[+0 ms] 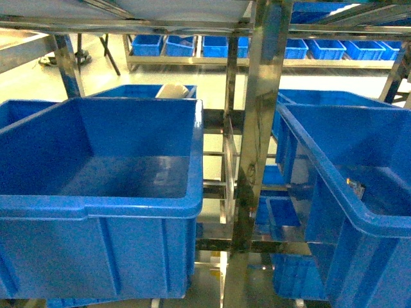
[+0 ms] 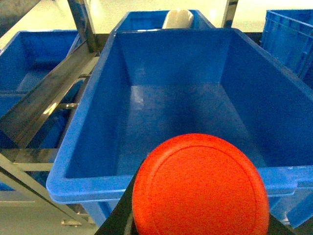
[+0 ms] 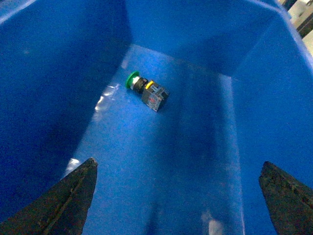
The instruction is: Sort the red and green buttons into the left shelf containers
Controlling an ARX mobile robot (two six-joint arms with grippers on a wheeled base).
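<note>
1. Here, at the left of the head view, a large deep blue bin (image 1: 103, 192) sits on the metal shelf frame (image 1: 257, 128); its floor shows nothing lying on it from this angle, and neither arm appears in this view.
2. In the left wrist view that same bin (image 2: 88, 122) lies open below the camera, and a red button cap (image 2: 200, 188) fills the bottom edge, hanging over the bin's near rim.
3. The left gripper (image 2: 195, 220) shows only as dark shapes at either side of the red cap, which sits between them; it appears clenched on the button, though the contact itself is hidden behind the cap.
4. Behind this bin, a second blue bin (image 2: 146, 19) at the far edge holds a pale rounded object (image 2: 177, 18).
5. At the right of the head view stands another deep blue bin (image 1: 347, 186) on the frame.
6. In the right wrist view a green button (image 3: 145, 91) lies on its side on that bin's floor, near the far left corner, cap toward the left wall.
7. The right gripper (image 3: 178, 196) hangs released above that floor, fingers (image 3: 68, 196) spread wide, well apart from the green button.
</note>
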